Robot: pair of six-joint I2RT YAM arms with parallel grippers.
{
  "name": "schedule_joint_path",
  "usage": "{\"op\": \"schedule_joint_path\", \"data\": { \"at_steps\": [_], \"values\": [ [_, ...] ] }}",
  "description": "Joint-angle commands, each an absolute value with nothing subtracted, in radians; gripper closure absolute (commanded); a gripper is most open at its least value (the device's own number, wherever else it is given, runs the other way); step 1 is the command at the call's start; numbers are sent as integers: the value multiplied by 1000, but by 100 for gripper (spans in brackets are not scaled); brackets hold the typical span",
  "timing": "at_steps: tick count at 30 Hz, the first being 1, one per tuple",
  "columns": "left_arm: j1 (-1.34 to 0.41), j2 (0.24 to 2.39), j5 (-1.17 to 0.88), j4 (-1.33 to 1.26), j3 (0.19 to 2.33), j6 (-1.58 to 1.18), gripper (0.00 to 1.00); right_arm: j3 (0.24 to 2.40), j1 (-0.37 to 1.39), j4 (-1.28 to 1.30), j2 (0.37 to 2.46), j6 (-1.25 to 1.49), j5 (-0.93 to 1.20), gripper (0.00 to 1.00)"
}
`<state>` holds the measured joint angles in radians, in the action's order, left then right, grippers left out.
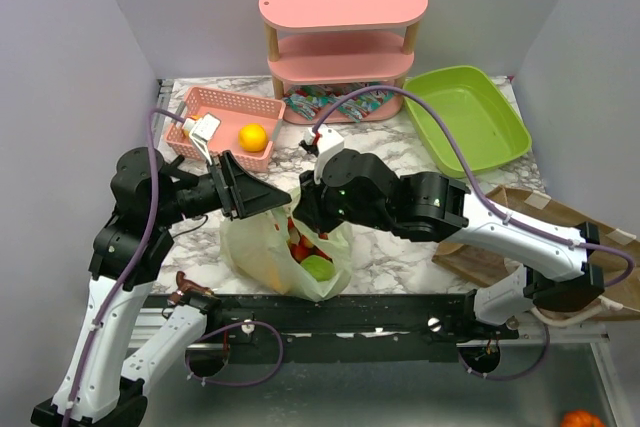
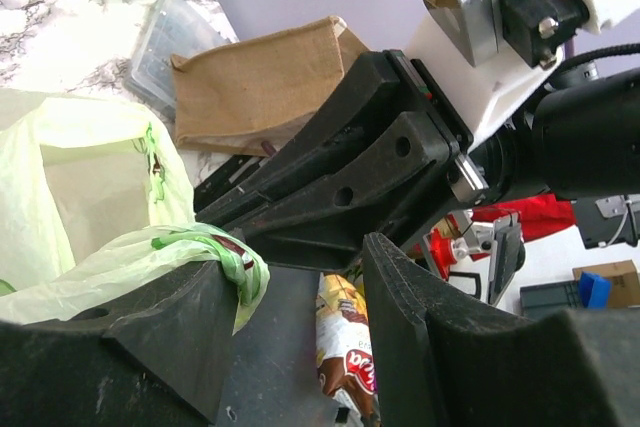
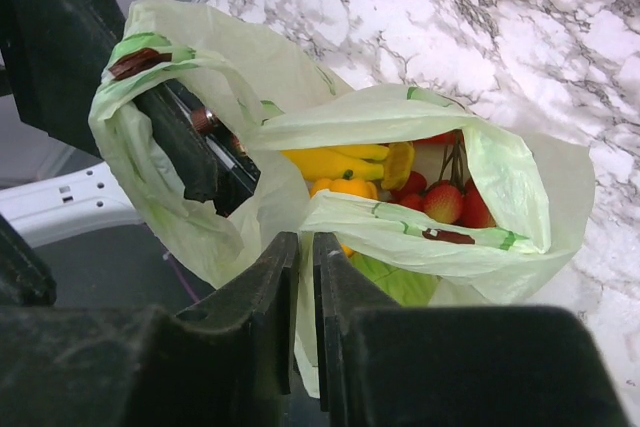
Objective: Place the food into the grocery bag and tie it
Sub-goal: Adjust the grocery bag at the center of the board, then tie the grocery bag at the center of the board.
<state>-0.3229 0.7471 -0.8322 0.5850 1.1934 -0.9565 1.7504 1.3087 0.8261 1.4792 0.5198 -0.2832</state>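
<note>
The grocery bag (image 1: 262,247) sits at the near edge of the table (image 1: 400,247), in the middle, btw the 2 arms. Its mouth is open. Inside are yellow bananas (image 3: 325,160), small red fruits (image 3: 445,202), an orange pepper (image 3: 345,187) & a bit of pale green leafy head (image 3: 395,282) low down.

One handle loop (image 3: 150,62) hangs round one finger (image 3: 185,152) of the L gripper (image 1: 270,199). That gripper's fingers are apart, about half way, & pinch nothing; the loop is only hooked on. The R gripper (image 3: 305,242) is just beside it, over the bag mouth. Its fingers are almost together w/ a thin bit of the bag's rim squeezed in the gap.

Some snack packets (image 1: 335,105) lie at the back, under the pink shelf (image 1: 343,17), well apart from the bag. One more packet (image 2: 345,347) shows below the L fingers; can't tell if it is in the bag.

Left of the shelf is a pink basket (image 1: 222,117) w/ an orange (image 1: 253,136) in it. Right of the shelf is a green tub (image 1: 470,112). A brown paper bag (image 1: 540,237) lies flat on the right side.
</note>
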Motion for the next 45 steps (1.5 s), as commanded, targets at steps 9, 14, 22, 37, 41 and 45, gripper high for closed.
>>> {"op": "schedule_joint_path", "data": {
  "at_steps": [9, 14, 22, 37, 41, 45],
  "values": [
    [-327, 733, -870, 625, 1204, -908, 49, 1744, 1310, 910, 1436, 554, -309, 72],
    [-327, 730, -865, 634, 1201, -902, 49, 1732, 1309, 941, 1441, 575, -312, 64],
    [-327, 727, -864, 631, 1192, -902, 50, 1707, 1310, 887, 1437, 586, -257, 59],
    [-327, 725, -856, 635, 1176, -892, 50, 1640, 1309, 813, 1402, 622, -167, 45],
    [-327, 723, -853, 635, 1172, -891, 51, 1621, 1310, 812, 1388, 635, -201, 52],
    [-327, 721, -859, 634, 1175, -892, 52, 1617, 1310, 809, 1381, 634, -250, 87]
  ]
}}
